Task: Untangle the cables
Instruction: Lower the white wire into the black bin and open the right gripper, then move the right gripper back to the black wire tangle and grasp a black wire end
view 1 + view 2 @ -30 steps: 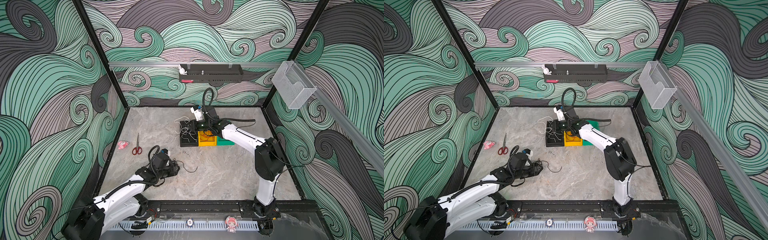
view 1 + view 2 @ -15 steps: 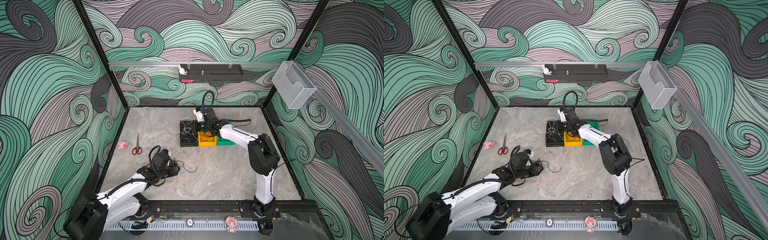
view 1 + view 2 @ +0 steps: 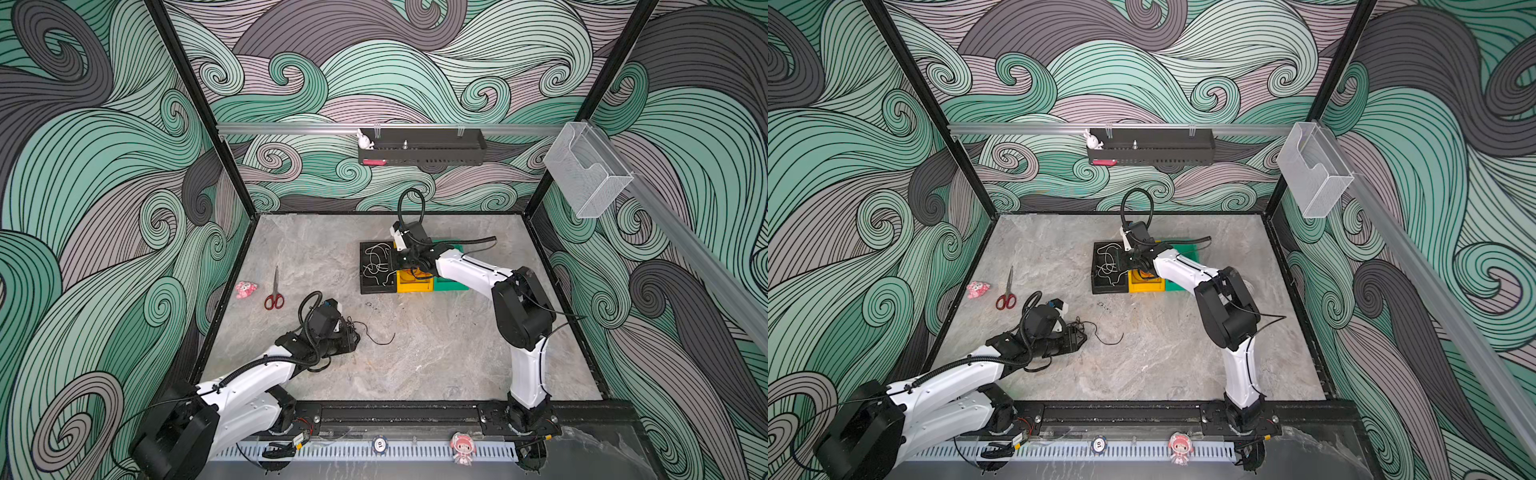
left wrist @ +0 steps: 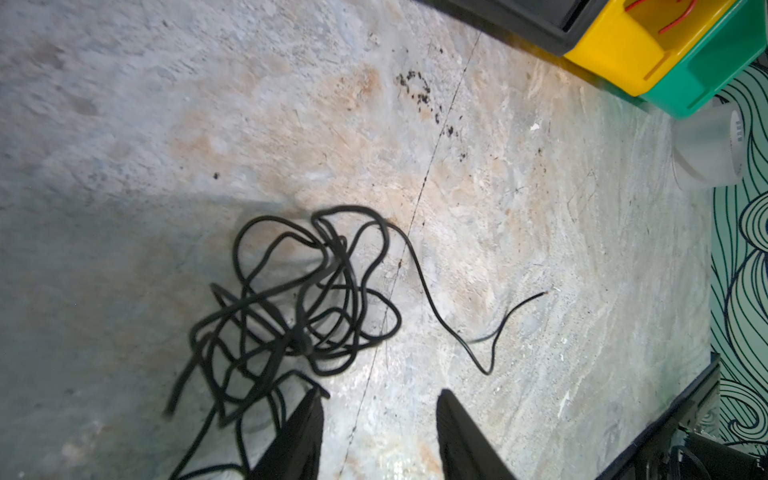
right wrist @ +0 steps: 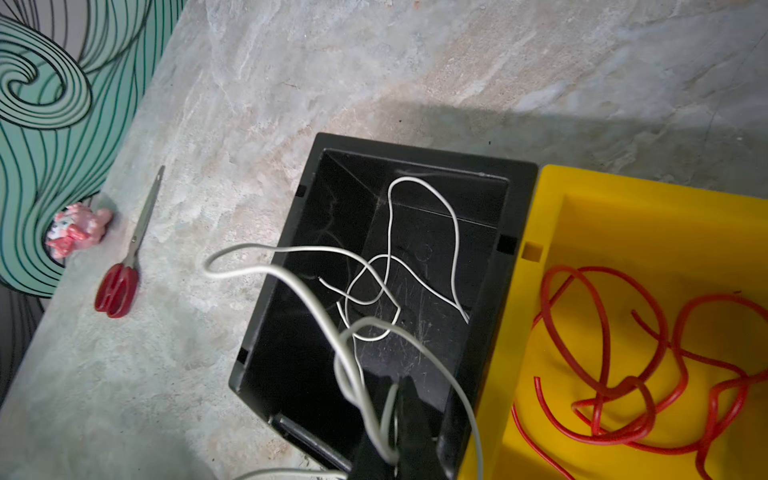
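Your right fingers (image 5: pixel 417 428), clenched on the white cable (image 5: pixel 347 365), have lowered it into the black bin (image 5: pixel 419 153). The red cable (image 5: pixel 623 386) lies in the yellow bin (image 5: pixel 623 187). Your left fingers (image 4: pixel 299 440), released, still wait beside the black tangle (image 4: pixel 291 307) on the bench (image 4: pixel 498 208); it alone remains unsorted.

Three bins (image 3: pixel 413 286), cables (image 4: pixel 299 291) in three colours, one pair of scissors (image 3: pixel 274 297), three figurines (image 3: pixel 245 289), two arms (image 3: pixel 473 270).

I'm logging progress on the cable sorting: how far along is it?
Done: the red cable lies alone in the yellow bin. In hand: the right gripper is shut on the white cable, part of it already down in the black bin. Still to do: the black cable sits tangled on the table, the open left gripper beside it, holding nothing.
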Motion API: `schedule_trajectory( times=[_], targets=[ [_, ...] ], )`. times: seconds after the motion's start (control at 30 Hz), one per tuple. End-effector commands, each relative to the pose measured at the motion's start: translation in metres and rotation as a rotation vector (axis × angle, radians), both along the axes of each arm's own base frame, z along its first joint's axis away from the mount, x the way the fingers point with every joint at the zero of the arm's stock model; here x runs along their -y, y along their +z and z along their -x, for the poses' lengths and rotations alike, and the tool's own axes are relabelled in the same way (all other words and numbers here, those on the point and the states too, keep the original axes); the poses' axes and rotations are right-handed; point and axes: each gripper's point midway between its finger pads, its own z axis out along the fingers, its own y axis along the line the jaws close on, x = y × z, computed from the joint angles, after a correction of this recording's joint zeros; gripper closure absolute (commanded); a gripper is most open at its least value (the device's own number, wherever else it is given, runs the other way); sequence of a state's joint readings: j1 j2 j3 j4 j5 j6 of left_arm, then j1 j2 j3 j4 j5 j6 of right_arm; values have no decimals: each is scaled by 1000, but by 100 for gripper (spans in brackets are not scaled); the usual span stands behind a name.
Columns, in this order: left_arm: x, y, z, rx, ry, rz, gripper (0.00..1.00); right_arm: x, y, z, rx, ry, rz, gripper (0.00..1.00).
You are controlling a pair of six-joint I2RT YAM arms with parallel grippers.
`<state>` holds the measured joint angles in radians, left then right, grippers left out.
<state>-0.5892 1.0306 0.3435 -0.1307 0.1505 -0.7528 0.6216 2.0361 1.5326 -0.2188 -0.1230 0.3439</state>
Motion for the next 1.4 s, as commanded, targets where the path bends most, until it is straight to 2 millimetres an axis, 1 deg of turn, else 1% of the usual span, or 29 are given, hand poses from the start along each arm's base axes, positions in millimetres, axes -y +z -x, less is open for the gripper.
schedule_trajectory(
  times=[0.0,0.17,0.23,0.3,0.47,0.6,0.67,0.77,0.9,1.07,1.13,1.2,1.37],
  targets=[
    [5,9,-5,18,-7,22,52,-5,-13,0,15,2,109,100],
    [4,9,-4,18,-2,21,53,-7,-28,-8,7,-33,185,100],
    [2,8,-3,17,0,20,52,-9,-28,-14,14,-47,184,100],
    [2,8,-2,18,0,20,52,-7,-34,-13,-7,-54,208,100],
    [2,8,-2,17,0,17,52,-11,-36,-16,-28,-41,219,91],
    [1,8,-2,19,1,17,52,-16,-23,-10,-16,-13,190,73],
    [2,8,-2,20,1,17,52,-17,-12,-8,0,-2,183,70],
    [1,8,-2,19,0,15,52,-15,6,-6,24,4,182,69],
    [1,10,-2,26,-1,14,52,-10,29,-1,55,8,167,63],
    [0,11,-2,26,-1,13,52,-7,57,12,75,34,116,57],
    [0,13,-2,30,0,14,52,-7,68,24,74,67,87,54],
    [0,16,-3,35,3,13,53,-8,74,37,63,112,54,52],
    [-6,28,-5,64,25,-2,53,4,69,76,16,163,-1,52]
  ],
)
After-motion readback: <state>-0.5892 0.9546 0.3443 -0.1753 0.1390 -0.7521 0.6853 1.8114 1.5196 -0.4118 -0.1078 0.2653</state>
